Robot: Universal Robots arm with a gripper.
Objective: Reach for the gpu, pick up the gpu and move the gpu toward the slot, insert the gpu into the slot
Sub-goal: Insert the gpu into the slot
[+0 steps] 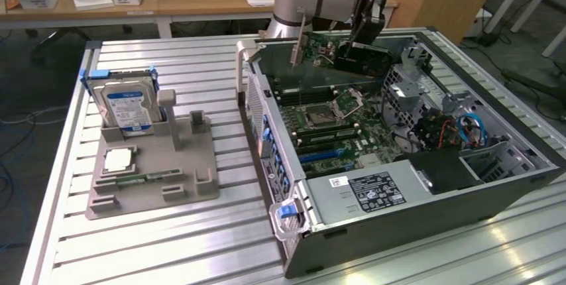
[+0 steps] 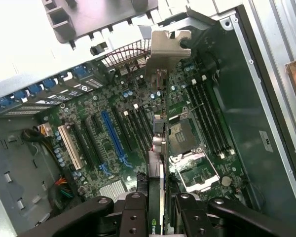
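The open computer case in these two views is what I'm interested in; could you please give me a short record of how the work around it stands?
gripper: black two-finger gripper, shut on the gpu
gpu: thin dark green circuit card with grey metal end bracket, held edge-down over the case
case: black and grey open computer case, lying on a slatted metal table
motherboard: green board below the card; card not in a slot
holder: grey plastic fixture at the exterior view's left
hard drive: silver, blue-white label, upright in the holder
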